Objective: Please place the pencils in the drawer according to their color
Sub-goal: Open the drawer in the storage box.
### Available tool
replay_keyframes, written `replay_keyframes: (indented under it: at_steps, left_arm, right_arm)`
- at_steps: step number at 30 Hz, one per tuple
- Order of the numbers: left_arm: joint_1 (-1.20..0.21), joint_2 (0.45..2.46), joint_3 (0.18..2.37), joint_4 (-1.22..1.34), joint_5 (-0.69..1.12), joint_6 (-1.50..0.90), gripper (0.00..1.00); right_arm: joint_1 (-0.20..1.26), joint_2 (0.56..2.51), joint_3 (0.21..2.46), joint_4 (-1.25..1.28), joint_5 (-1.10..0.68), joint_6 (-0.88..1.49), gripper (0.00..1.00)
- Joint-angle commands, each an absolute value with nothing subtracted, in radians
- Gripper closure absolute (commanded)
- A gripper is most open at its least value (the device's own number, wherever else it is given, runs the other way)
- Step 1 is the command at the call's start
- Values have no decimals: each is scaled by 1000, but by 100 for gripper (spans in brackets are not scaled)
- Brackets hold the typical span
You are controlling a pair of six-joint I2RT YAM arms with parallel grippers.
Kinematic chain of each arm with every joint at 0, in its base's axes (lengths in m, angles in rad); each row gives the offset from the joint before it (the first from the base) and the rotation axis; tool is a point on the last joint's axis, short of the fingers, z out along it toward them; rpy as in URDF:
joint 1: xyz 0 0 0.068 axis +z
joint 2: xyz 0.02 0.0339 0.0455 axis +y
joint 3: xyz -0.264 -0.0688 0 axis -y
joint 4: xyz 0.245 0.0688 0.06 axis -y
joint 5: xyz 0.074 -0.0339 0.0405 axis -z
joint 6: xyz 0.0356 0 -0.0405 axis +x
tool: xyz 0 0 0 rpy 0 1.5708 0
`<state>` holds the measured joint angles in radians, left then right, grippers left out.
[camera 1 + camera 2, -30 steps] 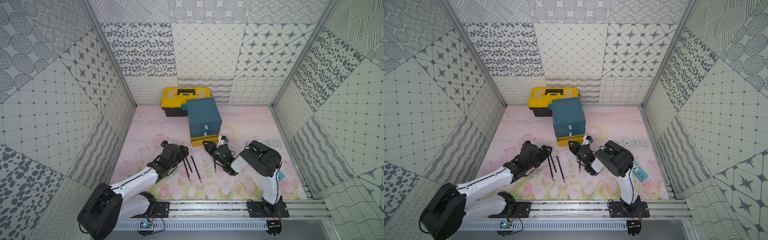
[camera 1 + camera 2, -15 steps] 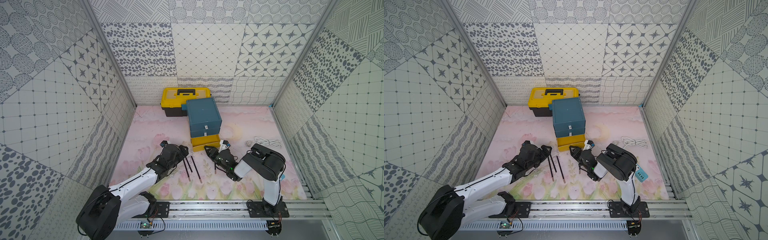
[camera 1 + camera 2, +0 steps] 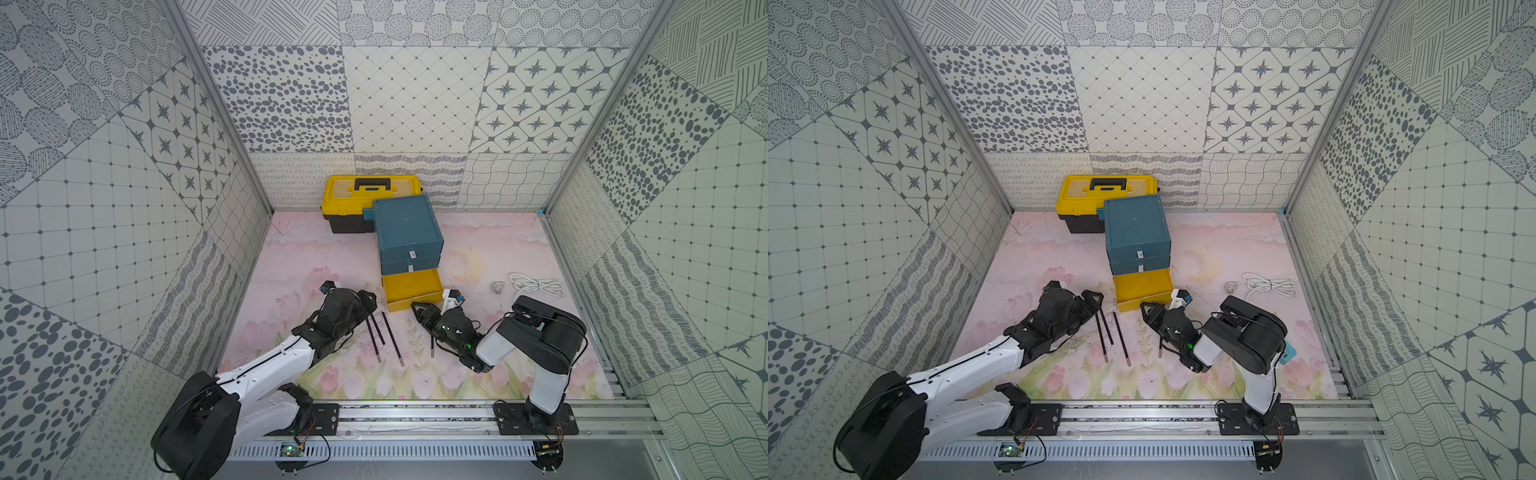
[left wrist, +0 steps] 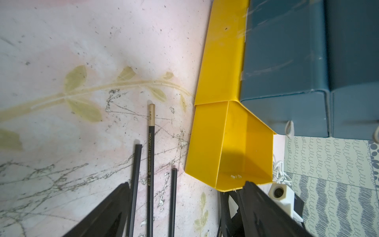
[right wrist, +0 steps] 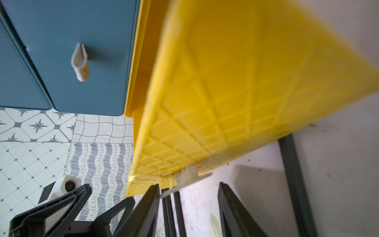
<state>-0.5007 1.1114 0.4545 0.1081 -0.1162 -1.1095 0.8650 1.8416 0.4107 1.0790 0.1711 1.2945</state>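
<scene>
The drawer cabinet (image 3: 407, 232) (image 3: 1136, 232) is teal, and its yellow lowest drawer (image 3: 411, 291) (image 3: 1142, 286) stands pulled out with nothing visible inside. Three black pencils (image 3: 380, 332) (image 3: 1108, 332) lie side by side on the mat in front of it. My left gripper (image 3: 368, 301) (image 4: 186, 184) is open low over their far ends, straddling them. My right gripper (image 3: 419, 309) (image 5: 188, 184) is open at the yellow drawer's front. The drawer's white tab (image 5: 188, 174) sits just past its fingertips, not pinched. Another dark pencil (image 3: 432, 347) (image 5: 293, 174) lies beside the right gripper.
A yellow toolbox (image 3: 370, 195) with a black handle stands behind the cabinet at the back wall. A white cable (image 3: 536, 284) lies on the mat at the right. Patterned walls close in three sides. A metal rail (image 3: 415, 415) carries both arm bases at the front.
The right gripper drew back toward the front, bringing the yellow drawer farther out, and its jaws have widened off the tab. The left arm and the three pencils by it have not moved.
</scene>
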Motion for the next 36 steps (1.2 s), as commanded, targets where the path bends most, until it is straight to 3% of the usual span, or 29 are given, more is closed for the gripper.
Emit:
replay_keyframes:
  at_steps: [1,10,24,28,36]
  left_arm:
    - [-499,1106,463,84,-142,-1087,9]
    - [-500,1101,462,81,-144,-1089,9]
    - [-497,1037,467,35,-185,-1067,9]
    - [-495,1034,465,28,-191,-1066,9]
    - [-491,1037,463,30,-190,-1070,8]
  right_arm:
    - [886,1802,388,909,206,1279,44]
    - [919,1662,387,753,226,1221,42]
    - [939,1145,479,-172,385,1145,41]
    - [968,1156,535,-301,404,1129,40]
    - [1034,1377,732,-448,390,1084,35]
